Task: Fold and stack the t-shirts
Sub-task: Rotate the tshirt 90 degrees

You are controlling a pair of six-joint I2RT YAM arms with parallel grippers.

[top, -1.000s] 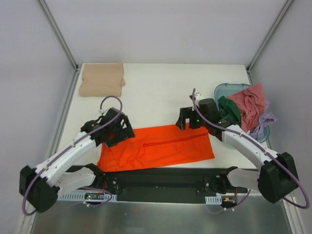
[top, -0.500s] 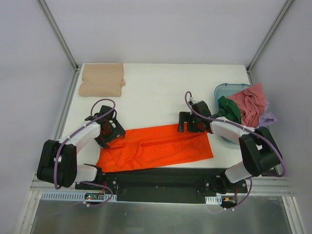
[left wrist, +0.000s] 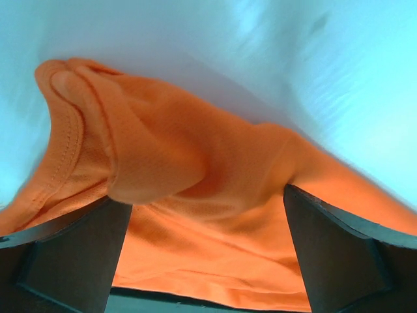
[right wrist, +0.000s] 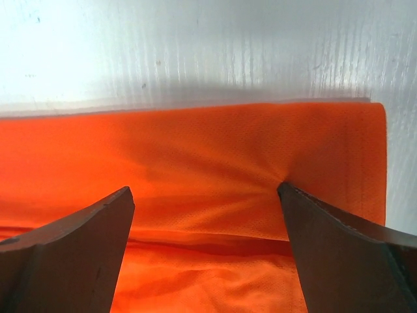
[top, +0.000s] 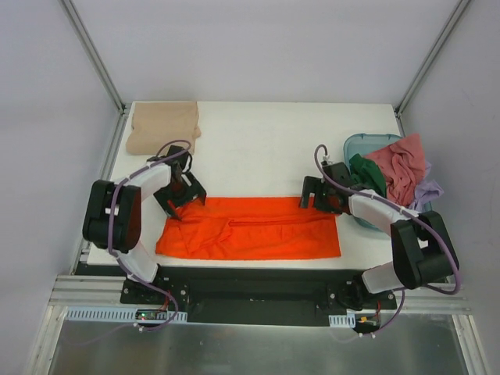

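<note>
The bright orange t-shirt [top: 250, 228] lies as a long flat strip along the near edge of the white table [top: 258, 148]. My left gripper [top: 183, 203] is open at its far left corner, and bunched orange cloth [left wrist: 195, 156] lies between the spread fingers [left wrist: 78, 254]. My right gripper [top: 315, 203] is open at the far right corner, its fingers [right wrist: 326, 228] pressing down on the flat orange cloth [right wrist: 195, 143]. The tan-beige t-shirt [top: 162, 126] lies folded at the back left corner.
A teal plastic tub [top: 366, 145] stands at the right edge, holding dark green [top: 367, 173], pink [top: 402, 168] and lilac [top: 422, 194] garments that spill over its rim. Metal frame posts rise at both back corners.
Both grippers have moved down toward the table. The orange shirt's far edge has been drawn out straight, so the shirt now lies as an even rectangle.
</note>
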